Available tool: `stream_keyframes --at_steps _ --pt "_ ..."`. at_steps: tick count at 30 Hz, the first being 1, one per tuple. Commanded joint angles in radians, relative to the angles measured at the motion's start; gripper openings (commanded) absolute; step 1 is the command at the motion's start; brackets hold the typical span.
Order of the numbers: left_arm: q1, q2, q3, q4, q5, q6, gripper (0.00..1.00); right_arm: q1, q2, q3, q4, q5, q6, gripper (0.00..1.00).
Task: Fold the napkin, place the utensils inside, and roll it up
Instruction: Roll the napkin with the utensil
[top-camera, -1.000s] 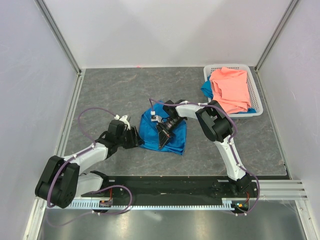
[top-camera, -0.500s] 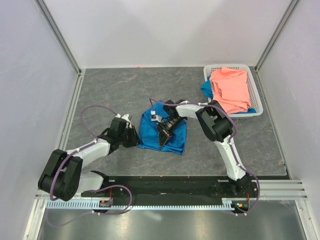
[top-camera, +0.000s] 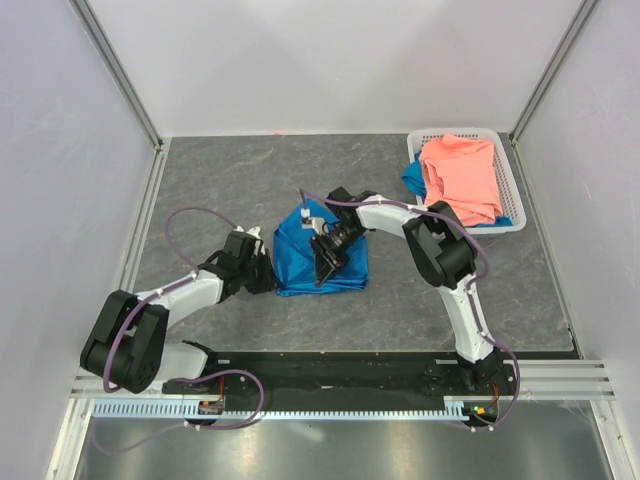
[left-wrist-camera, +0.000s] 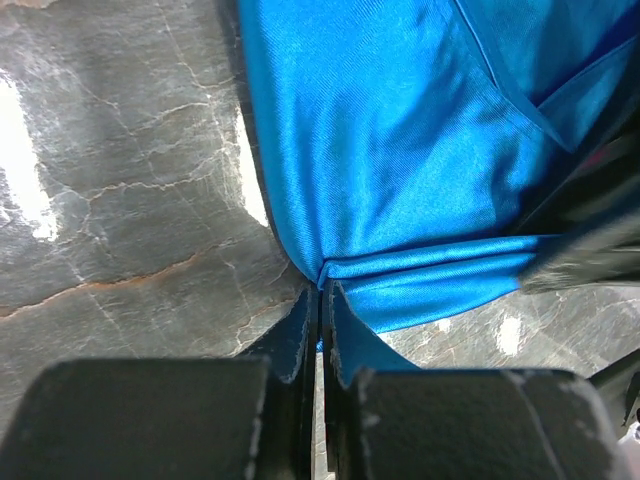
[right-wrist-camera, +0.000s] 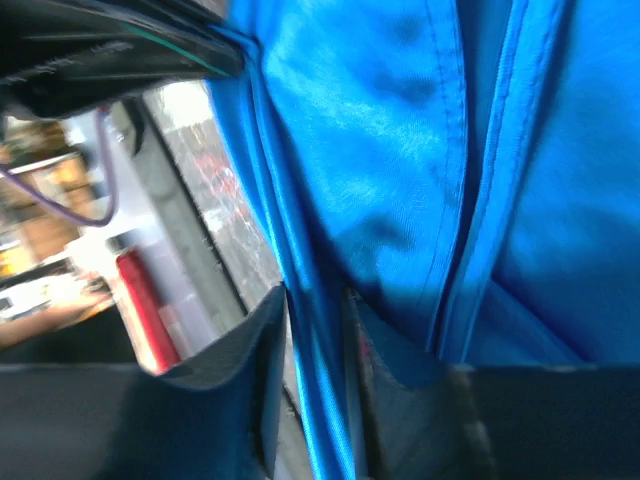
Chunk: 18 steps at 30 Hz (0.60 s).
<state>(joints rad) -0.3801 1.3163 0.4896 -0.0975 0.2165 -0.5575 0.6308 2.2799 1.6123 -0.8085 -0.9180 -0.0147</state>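
Blue napkin (top-camera: 292, 255), one, gripped by left end effector (left-wrist-camera: 320, 312) and right end effector (right-wrist-camera: 315, 305).

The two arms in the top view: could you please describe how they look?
Both the left arm and right arm have white links with bulky black joints. A loose purple cable loops along each. The left gripper and right gripper are black.

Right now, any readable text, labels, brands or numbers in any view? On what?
None readable in any view.
The napkin is plain blue, with no print or tag showing.
The basket and pink cloth show no lettering.
The red object in the right wrist view is too blurred to read.
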Motion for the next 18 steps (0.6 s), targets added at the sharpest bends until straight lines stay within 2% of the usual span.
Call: stream_keyframes --at_steps 1,3,5,10,15,18 --pt "0.001 0.038 0.030 -0.085 -0.029 0.030 0.02 -0.006 -0.184 -0.040 0.126 0.178 -0.014 0.40" --pt "0.001 0.049 0.046 -0.103 -0.028 0.031 0.02 0.001 -0.282 -0.086 0.158 0.232 -0.028 0.51" --pt "0.000 0.061 0.053 -0.113 -0.025 0.031 0.02 0.013 -0.394 -0.182 0.225 0.327 -0.037 0.57" --pt "0.001 0.087 0.084 -0.152 -0.028 0.033 0.02 0.075 -0.603 -0.403 0.328 0.560 -0.080 0.63" --pt "0.001 0.098 0.093 -0.159 -0.022 0.033 0.02 0.164 -0.707 -0.534 0.393 0.746 -0.090 0.65" --pt "0.001 0.098 0.095 -0.159 -0.017 0.034 0.02 0.194 -0.738 -0.580 0.417 0.803 -0.105 0.66"
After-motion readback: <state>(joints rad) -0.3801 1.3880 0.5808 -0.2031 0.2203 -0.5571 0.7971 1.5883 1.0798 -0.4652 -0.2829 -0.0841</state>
